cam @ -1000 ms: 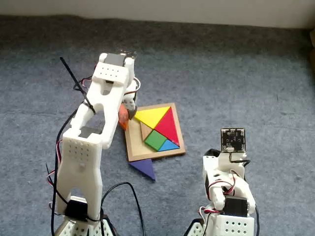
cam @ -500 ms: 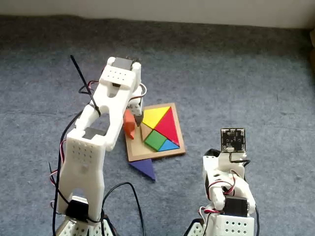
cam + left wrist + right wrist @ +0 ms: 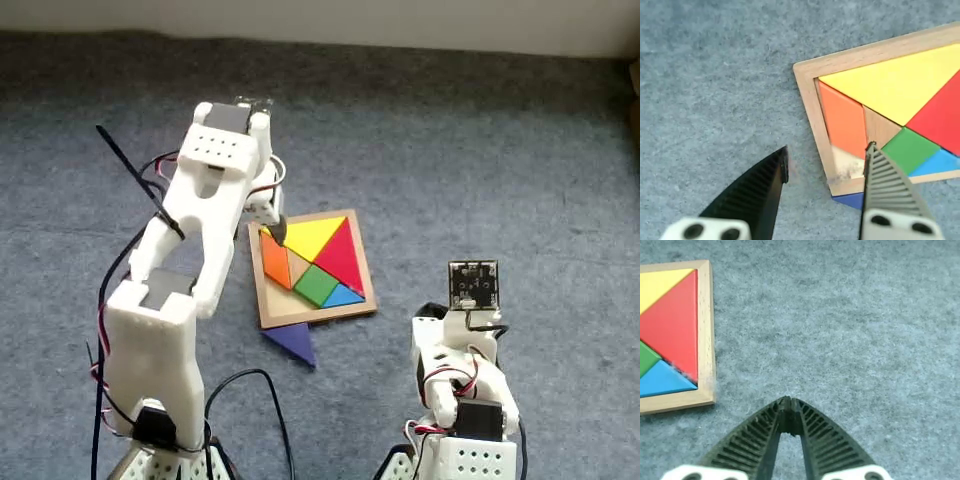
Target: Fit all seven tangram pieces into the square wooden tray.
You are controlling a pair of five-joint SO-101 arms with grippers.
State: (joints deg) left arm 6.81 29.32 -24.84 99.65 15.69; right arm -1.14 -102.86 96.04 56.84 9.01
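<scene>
The square wooden tray (image 3: 318,315) lies mid-table and holds yellow (image 3: 308,236), red (image 3: 342,256), green (image 3: 316,285), blue (image 3: 344,296) and orange (image 3: 275,262) pieces. A tan patch (image 3: 880,127) shows between the orange and green ones. One purple piece (image 3: 293,341) rests on the carpet just outside the tray's near edge. My left gripper (image 3: 828,150) hangs open above the tray's rim (image 3: 865,52), beside the orange piece (image 3: 842,120), holding nothing. It sits at the tray's far left corner (image 3: 272,230). Right of the tray, my right gripper (image 3: 789,412) is shut and empty over bare carpet.
Grey-blue carpet covers the table all round the tray. The right arm's base (image 3: 465,400) stands folded at the near right. A pale wall strip runs along the far edge. The tray's right rim (image 3: 705,330) lies away from the right gripper.
The left gripper carried the orange piece from the tray's left side into the tray and let it go. It now stands open. The right arm stayed still.
</scene>
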